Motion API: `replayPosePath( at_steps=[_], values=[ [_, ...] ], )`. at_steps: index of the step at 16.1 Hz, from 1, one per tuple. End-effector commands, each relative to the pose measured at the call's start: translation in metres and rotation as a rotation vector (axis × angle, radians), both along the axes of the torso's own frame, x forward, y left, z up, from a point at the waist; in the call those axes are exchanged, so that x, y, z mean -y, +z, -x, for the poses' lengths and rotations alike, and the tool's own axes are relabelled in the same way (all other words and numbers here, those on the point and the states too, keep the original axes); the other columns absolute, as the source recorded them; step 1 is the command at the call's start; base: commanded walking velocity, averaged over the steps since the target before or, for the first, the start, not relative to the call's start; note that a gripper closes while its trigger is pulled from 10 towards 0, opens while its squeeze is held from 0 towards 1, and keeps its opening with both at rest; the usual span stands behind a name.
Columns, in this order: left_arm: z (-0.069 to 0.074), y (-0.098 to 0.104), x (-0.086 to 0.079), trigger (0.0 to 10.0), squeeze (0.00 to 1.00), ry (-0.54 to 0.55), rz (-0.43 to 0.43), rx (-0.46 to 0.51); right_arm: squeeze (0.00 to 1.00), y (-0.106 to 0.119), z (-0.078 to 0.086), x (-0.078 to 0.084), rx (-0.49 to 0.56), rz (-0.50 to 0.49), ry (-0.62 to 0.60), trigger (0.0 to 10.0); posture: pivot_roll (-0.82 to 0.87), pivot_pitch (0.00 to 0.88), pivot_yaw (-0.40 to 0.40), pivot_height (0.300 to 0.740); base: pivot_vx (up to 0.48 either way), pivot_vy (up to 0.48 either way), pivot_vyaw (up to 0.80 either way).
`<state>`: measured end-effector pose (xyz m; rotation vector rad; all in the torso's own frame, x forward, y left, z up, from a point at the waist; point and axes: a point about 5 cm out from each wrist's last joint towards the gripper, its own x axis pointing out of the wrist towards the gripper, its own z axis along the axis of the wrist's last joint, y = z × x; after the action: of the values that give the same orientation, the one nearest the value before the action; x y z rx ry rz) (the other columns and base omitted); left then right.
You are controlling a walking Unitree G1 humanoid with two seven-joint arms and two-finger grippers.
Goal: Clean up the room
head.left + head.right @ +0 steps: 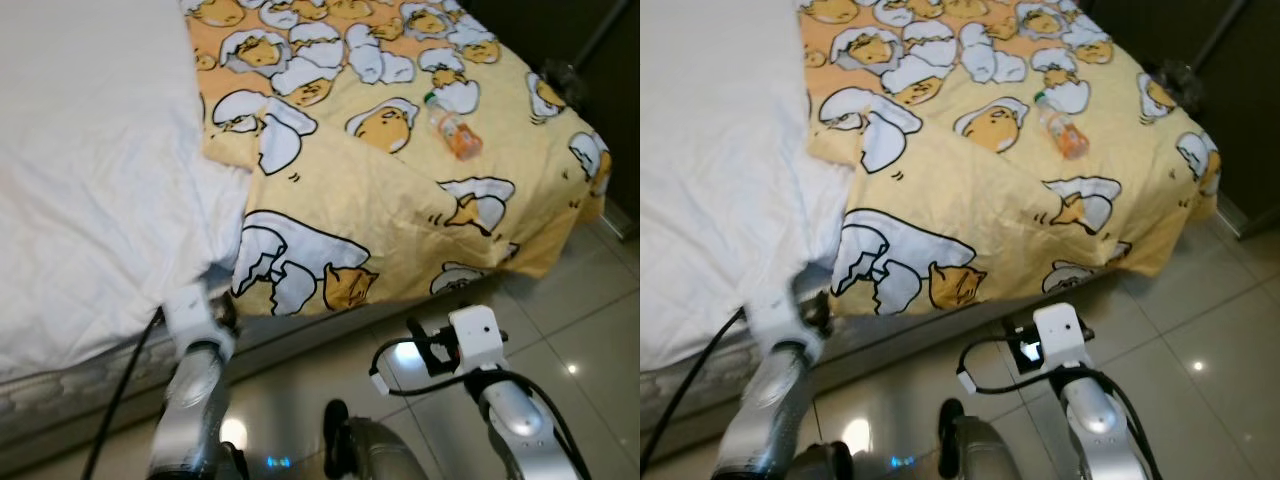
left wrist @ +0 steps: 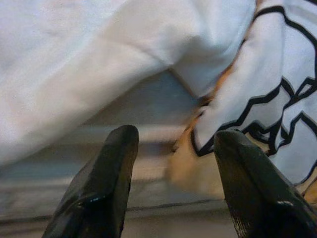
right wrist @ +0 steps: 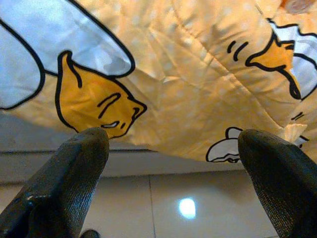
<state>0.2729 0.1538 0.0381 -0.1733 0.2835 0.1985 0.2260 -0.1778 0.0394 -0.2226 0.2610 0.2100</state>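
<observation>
Both my claws spread and empty — left gripper [image 2: 171, 183] at the white duvet [image 1: 90, 180] edge, right gripper [image 3: 173, 183] under the yellow egg-print sheet [image 1: 400, 200] — I judge grasping the yellow sheet's near edge comes next.

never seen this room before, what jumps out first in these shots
The yellow cartoon-print bedspread covers the bed and hangs over its near edge, with a small plastic bottle of orange liquid lying on top towards the far right. A white duvet is heaped over the bed's left side. Below, the left gripper and right gripper are both open near the bed's edge.
</observation>
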Motion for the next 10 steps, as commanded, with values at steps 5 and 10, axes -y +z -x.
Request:
replayPosePath(
  at_steps=[5, 10],
  values=[
    [-0.037, -0.001, 0.015, 10.0, 0.0, 0.007, -0.076, -0.022, 0.0, 0.006, 0.007, 0.011, -0.014, 0.044, 0.016, 10.0, -0.22, 0.255, -0.134, 0.736, 0.0, 0.0, 0.0],
    [-0.035, -0.004, -0.012, 10.0, 0.0, 0.119, -0.202, -0.009, 0.0, 0.006, 0.01, 0.017, -0.027, 0.063, 0.011, 10.0, -0.24, 0.25, -0.128, 0.736, 0.0, 0.0, 0.0]
  ],
)
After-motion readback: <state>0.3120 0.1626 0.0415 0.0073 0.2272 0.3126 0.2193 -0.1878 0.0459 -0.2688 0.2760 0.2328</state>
